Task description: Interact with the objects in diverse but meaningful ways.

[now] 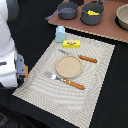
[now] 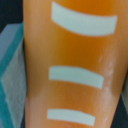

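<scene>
The robot arm (image 1: 7, 55) is standing at the exterior view's left beside the woven placemat (image 1: 95, 75), and further right the yellow red-labelled box (image 1: 71, 44) is lying above the round tan plate (image 1: 69, 67). The wrist view is filling with the orange-brown scored bread block (image 2: 70, 60), showing 3 pale score marks, its place on the worktop untraceable. It is looking rigid, light and smooth, so gripping across its flat sides appears safest; whether the fingers are spread or pinching, I cannot tell.

Bulky white robot arm (image 1: 7, 47) with smooth rounded casings, dark band between upper segments, grey block with small orange-yellow part on its side, gripper in view
</scene>
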